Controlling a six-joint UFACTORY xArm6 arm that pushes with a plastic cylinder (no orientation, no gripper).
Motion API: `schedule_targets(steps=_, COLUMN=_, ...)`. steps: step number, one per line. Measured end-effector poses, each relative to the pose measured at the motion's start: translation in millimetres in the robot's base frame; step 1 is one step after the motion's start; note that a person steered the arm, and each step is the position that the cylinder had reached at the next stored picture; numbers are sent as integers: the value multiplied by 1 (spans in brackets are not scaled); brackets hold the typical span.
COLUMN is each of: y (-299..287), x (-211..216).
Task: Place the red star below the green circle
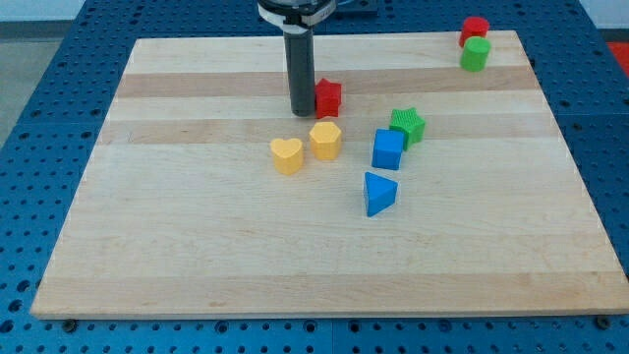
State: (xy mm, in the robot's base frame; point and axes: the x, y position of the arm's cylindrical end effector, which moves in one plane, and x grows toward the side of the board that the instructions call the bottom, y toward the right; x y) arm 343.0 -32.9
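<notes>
My tip (301, 110), a plain dark rod with no jaws to open or close, touches the left side of the red star-shaped block (328, 96), up near the middle of the wooden table's (197, 246) top edge. The green round block (475, 54) sits at the top-right corner, well apart. I judge the task barely begun: the whole push rightward remains
</notes>
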Motion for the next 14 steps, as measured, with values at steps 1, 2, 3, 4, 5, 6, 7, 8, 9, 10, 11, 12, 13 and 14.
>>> schedule_targets(steps=1, y=3, x=-11)
schedule_targets(steps=2, y=22, x=-19)
schedule_targets(steps=3, y=45, x=-22)
schedule_targets(steps=4, y=69, x=-22)
schedule_targets(steps=5, y=93, x=-22)
schedule_targets(steps=6, y=109, x=-22)
schedule_targets(steps=7, y=120, x=-22)
schedule_targets(steps=8, y=127, x=-22)
schedule_targets(steps=9, y=140, x=-22)
schedule_targets(steps=10, y=154, x=-22)
schedule_targets(steps=11, y=169, x=-22)
schedule_targets(steps=12, y=182, x=-22)
schedule_targets(steps=13, y=199, x=-22)
schedule_targets(steps=14, y=211, x=-22)
